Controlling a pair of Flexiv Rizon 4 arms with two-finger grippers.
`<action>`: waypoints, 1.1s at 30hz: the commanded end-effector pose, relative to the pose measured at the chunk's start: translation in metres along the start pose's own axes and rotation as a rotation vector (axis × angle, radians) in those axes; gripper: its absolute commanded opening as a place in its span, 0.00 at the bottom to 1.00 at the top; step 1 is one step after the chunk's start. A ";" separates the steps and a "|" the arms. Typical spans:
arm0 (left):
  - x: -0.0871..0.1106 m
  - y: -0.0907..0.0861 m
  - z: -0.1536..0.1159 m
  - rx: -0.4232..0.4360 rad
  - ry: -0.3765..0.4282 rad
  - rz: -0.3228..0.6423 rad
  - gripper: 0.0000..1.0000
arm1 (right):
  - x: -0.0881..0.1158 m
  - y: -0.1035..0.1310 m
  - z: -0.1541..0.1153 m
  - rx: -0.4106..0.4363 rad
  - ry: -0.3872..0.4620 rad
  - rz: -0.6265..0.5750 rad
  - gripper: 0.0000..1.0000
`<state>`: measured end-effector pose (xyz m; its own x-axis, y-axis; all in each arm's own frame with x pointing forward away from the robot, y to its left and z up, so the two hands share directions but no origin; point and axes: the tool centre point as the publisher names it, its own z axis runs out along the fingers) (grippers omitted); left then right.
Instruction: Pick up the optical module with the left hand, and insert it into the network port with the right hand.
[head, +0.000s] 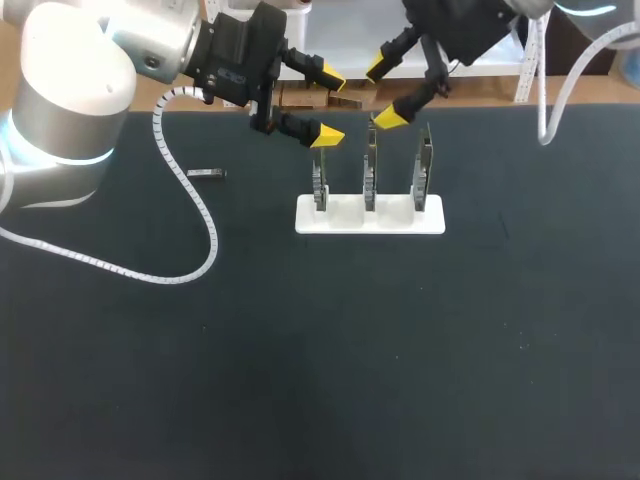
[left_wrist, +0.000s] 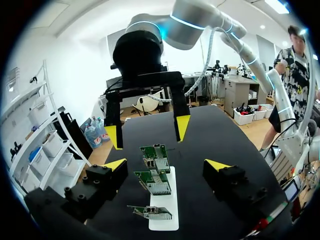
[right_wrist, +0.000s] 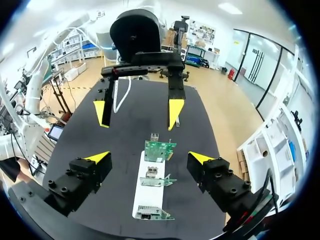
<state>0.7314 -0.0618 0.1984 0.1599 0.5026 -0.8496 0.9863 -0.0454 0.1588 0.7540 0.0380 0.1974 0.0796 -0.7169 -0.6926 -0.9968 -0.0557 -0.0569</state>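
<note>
The optical module, a small dark metal bar, lies flat on the black table, left of the white stand. The stand holds three upright green network boards. My left gripper hangs open above the stand's left end, nothing between its fingers. My right gripper hangs open just right of it, over the middle board, also empty. In the left wrist view my left gripper looks along the row of boards at my right gripper. The right wrist view shows my right gripper, the boards and my left gripper facing it.
The black mat covers the whole table in front of the stand. My left arm's ribbed white cable trails over the mat close to the module. A white hose hangs from my right arm at the far right.
</note>
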 end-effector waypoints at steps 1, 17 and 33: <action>-0.001 -0.001 0.000 -0.002 0.004 -0.001 1.00 | -0.006 0.001 -0.004 -0.002 -0.006 -0.006 1.00; -0.001 -0.001 0.000 -0.002 0.004 -0.001 1.00 | -0.004 0.005 0.001 -0.008 -0.006 -0.010 0.00; -0.001 -0.001 0.000 -0.002 0.004 -0.001 1.00 | 0.009 0.007 0.007 -0.012 -0.025 0.024 0.00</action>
<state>0.7314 -0.0618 0.1984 0.1599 0.5026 -0.8496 0.9863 -0.0454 0.1588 0.7490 0.0373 0.1879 0.0579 -0.7026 -0.7092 -0.9982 -0.0523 -0.0297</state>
